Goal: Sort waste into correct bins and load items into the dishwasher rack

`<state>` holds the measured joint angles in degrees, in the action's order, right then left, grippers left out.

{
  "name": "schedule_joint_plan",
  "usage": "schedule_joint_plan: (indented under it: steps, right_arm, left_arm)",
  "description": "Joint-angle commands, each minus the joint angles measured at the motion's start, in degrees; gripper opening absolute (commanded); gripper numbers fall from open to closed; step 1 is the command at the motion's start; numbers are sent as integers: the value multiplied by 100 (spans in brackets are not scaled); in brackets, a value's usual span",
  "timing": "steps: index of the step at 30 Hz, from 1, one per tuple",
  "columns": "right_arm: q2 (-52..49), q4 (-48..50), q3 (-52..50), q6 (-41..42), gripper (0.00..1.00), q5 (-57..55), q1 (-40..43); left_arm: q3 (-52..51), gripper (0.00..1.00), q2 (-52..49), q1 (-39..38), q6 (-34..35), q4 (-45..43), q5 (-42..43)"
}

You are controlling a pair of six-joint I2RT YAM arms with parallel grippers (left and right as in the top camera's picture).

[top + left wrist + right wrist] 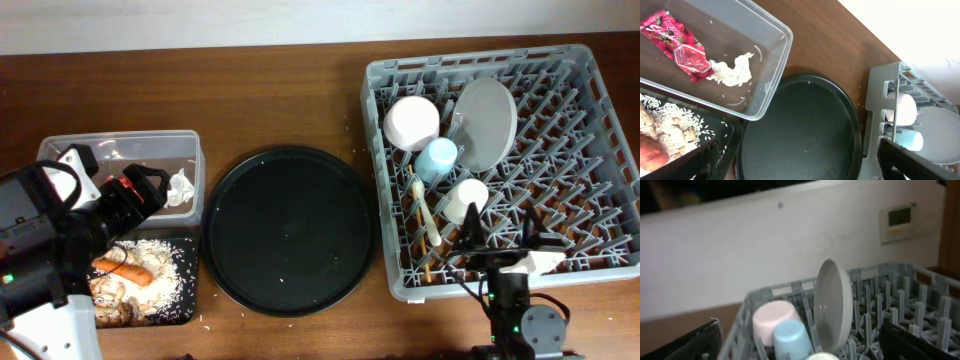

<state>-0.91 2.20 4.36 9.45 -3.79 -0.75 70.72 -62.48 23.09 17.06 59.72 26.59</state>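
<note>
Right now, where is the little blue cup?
In the overhead view the blue cup sits in the grey rack on the right side, between the white bowl and the white cup, just left of the upright plate.

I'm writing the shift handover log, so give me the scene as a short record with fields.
rack: plate on edge, white bowl, light blue cup, white cup, fork, chopsticks
clear tub: red wrapper, tissue
small black tray: rice scraps, carrot
round black tray: only stray specks
left gripper: open, empty
right gripper: open, empty
</note>
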Motion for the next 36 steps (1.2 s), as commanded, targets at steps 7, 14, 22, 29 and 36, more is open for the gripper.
schedule_joint_plan:
  steps: [7,14,22,29,36]
  right_arm:
    - [70,-155,-404,-1637,99,931,50]
    - [70,-197,-404,-1755,99,815,50]
    - [44,-629,-404,-1757,99,809,48]
    - [44,-629,-404,-1757,99,809,48]
    - [44,-629,-404,-1757,99,809,48]
  left_arm:
    - [48,99,9,-17,-109,-11,61]
    - [48,99,9,-17,-109,-11,59]
    - [48,99,9,-17,-109,-11,61]
    - [48,99,9,-17,-109,-11,59]
    - [48,99,9,-17,-109,-11,59]
